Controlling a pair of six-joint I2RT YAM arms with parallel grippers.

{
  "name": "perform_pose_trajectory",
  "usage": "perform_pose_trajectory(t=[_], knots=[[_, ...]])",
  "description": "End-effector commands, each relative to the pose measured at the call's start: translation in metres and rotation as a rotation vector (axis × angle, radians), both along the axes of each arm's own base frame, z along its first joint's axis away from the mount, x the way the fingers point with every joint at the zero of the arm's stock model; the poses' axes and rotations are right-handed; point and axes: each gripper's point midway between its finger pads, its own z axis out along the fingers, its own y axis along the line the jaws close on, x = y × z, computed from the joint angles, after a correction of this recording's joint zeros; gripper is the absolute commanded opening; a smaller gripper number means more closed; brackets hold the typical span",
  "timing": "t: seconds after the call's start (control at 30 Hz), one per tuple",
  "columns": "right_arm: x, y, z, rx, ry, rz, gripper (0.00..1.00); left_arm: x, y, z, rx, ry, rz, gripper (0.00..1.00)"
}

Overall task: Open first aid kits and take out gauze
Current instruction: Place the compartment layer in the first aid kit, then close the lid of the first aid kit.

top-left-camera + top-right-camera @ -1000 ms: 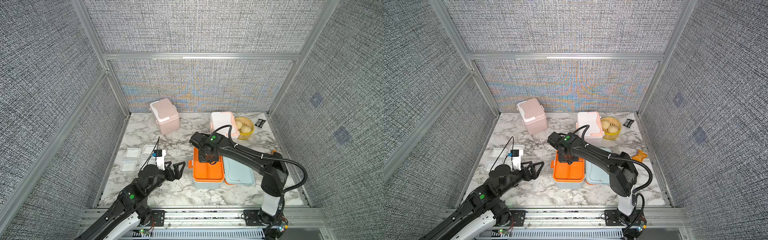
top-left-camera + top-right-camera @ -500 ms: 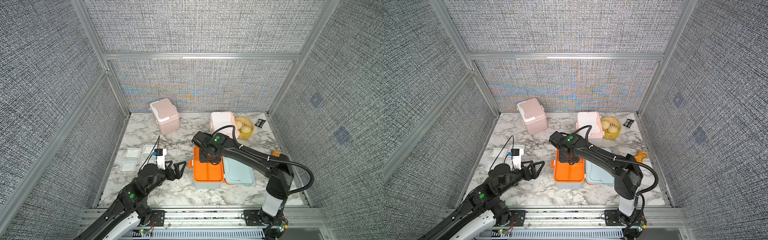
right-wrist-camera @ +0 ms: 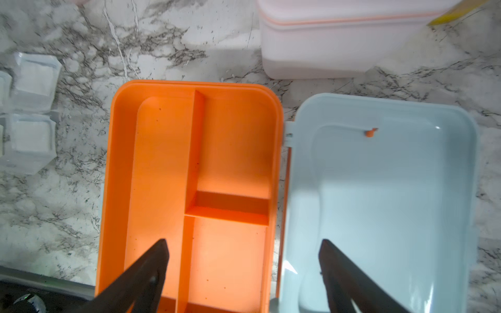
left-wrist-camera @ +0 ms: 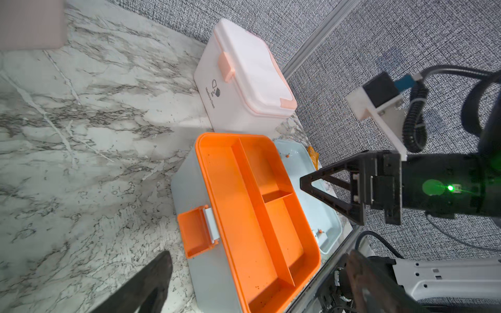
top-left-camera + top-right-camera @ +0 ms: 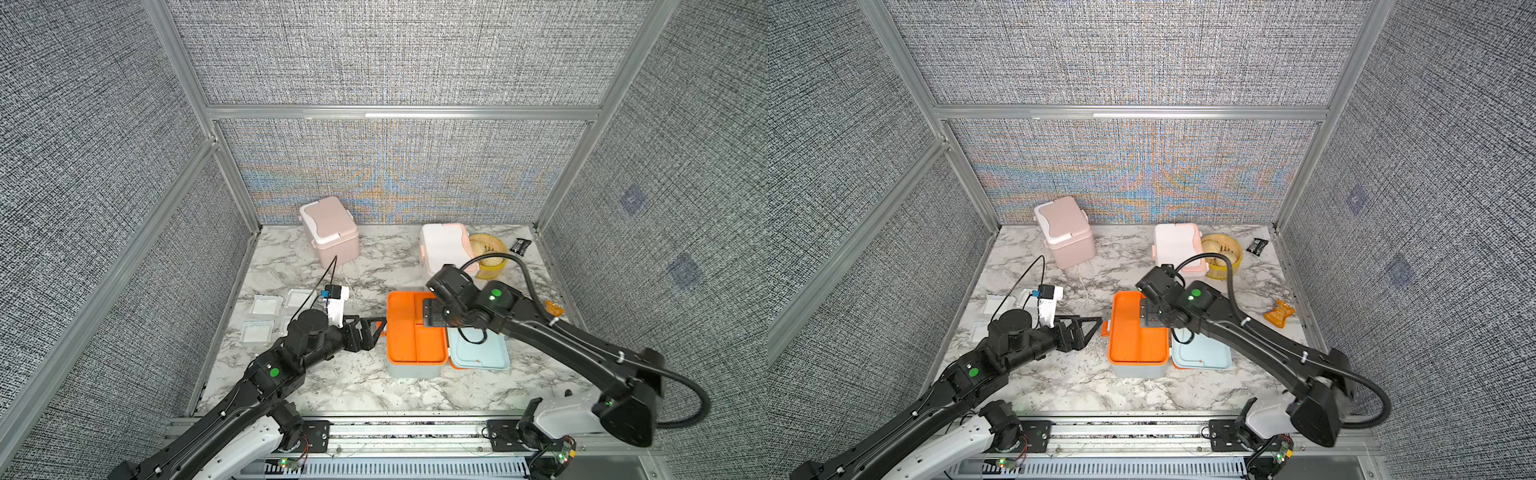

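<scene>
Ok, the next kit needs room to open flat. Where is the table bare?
The table is bare along the front, between the blue kit and the rail, and at the back between the pink kit and the white kit. Crowded: the gauze at the left edge, and the back right corner with the basket and black packet.

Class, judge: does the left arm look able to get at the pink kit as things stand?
Probably yes. The left gripper is open and holds nothing, and only bare table lies between it and the closed pink kit at the back; the gauze pads sit off to the side.
</scene>
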Motion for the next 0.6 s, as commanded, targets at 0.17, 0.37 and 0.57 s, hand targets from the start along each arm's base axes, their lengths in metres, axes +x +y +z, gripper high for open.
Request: perform_pose_trajectory(t=[0.17, 0.37, 0.57], knots=[[-0.01, -0.072, 0.002, 0.158, -0.132, -0.079, 0.99, 0.001, -0.041, 0.007, 0.021, 0.001, -0.094, 1.0], [-0.02, -0.118, -0.018, 0.257, -0.111, -0.23, 0.99, 0.002, -0.075, -0.004, 0.094, 0.022, -0.153, 1.0], [-0.016, -0.132, -0.045, 0.402, -0.049, -0.314, 0.99, 0.01, -0.099, -0.022, 0.157, 0.068, -0.181, 1.0]])
